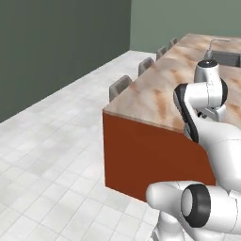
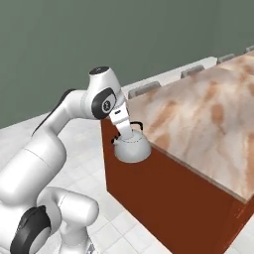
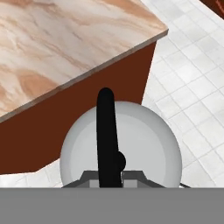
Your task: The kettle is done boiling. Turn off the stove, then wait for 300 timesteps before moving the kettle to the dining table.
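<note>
The small silver-grey kettle [image 2: 133, 149] hangs in the air off the near corner of the dining table [image 2: 208, 114], in front of its red-brown end wall. My gripper [image 2: 124, 132] is shut on its thin black handle from above. In the hand view the kettle's dome [image 3: 144, 140] lies right under the gripper [image 3: 109, 176], with the black handle [image 3: 106, 127] running up between the jaws and the table's marbled corner [image 3: 65, 48] just beyond. In the left base view my own arm hides the kettle; the dining table [image 1: 155, 89] stretches away behind it. The stove is out of view.
Grey stools [image 1: 120, 87] line the table's far long side, seen also as stool backs [image 2: 144, 90]. A built-in sink [image 1: 226, 56] sits at the table's far end. White tiled floor [image 1: 52, 155] spreads to the left, bounded by dark green walls.
</note>
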